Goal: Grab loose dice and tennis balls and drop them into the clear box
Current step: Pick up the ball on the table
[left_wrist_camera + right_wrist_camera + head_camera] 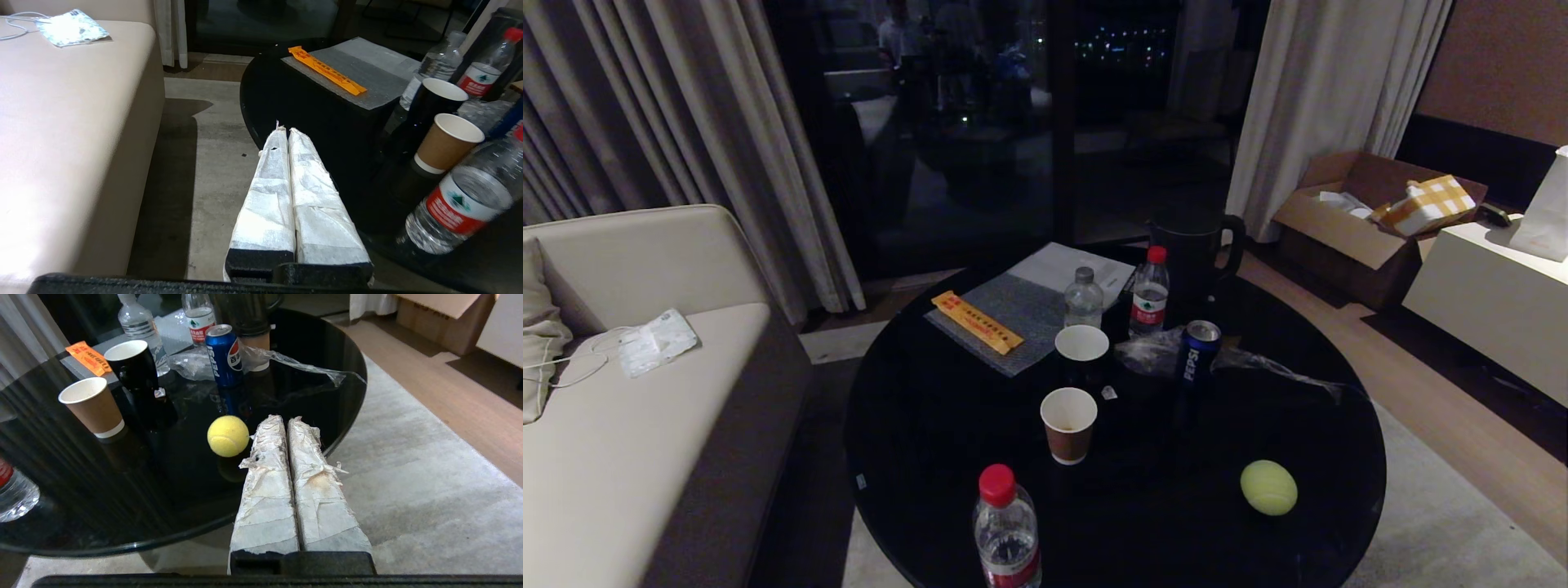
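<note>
One yellow-green tennis ball lies on the round black glass table near its front right edge; the right wrist view shows the same ball. My right gripper hangs just off that table edge, shut and empty, its tape-wrapped fingers pressed together beside the ball without touching it. Off the table's left edge my left gripper is parked above the floor, shut with nothing in it. No dice and no clear box show in any view. Neither arm appears in the head view.
On the table stand a brown paper cup, a black cup, a Pepsi can, three water bottles, one at the front, a black kettle and crumpled plastic. A beige sofa stands left; a cardboard box far right.
</note>
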Motion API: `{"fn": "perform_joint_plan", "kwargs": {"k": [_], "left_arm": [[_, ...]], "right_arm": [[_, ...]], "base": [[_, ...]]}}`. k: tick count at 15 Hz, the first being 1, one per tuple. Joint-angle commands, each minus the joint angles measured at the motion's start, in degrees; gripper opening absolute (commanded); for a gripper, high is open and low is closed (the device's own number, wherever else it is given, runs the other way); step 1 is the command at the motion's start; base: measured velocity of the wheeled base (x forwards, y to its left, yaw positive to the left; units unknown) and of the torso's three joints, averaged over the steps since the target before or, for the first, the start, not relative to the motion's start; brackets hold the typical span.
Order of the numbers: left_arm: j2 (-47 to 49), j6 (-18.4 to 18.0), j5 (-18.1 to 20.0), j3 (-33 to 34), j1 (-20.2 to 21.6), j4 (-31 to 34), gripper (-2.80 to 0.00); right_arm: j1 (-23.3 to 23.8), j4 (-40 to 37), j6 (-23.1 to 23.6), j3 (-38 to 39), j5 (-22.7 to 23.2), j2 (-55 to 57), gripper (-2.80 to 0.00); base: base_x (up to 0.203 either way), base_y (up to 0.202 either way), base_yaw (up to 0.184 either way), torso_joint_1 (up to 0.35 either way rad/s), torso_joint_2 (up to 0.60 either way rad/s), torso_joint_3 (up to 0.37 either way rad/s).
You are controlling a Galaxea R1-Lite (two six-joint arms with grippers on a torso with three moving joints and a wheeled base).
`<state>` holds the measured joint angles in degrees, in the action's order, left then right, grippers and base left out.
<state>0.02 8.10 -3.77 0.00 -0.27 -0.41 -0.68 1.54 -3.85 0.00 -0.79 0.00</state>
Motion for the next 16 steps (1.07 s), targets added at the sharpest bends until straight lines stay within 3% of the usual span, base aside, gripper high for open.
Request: {"fn": "perform_joint_plan", "kwargs": {"k": [1, 16], "left_arm": [[0.1, 0.1, -0.1, 0.1, 0.0, 0.0, -2.80], [0.1, 0.1, 0.0, 0.0, 0.0, 0.0, -2.80]], "right_arm": [[0.0, 0.0, 0.1, 0.4, 0.0, 0.1, -2.80], [0.0, 0.0, 0.2, 0.4, 0.1, 0.1, -2.80]], "base": [[0.061, 0.000, -0.002, 0.011, 0.00, -0.002], [0.000, 0.000, 0.000, 0.000, 0.00, -0.006]]}}
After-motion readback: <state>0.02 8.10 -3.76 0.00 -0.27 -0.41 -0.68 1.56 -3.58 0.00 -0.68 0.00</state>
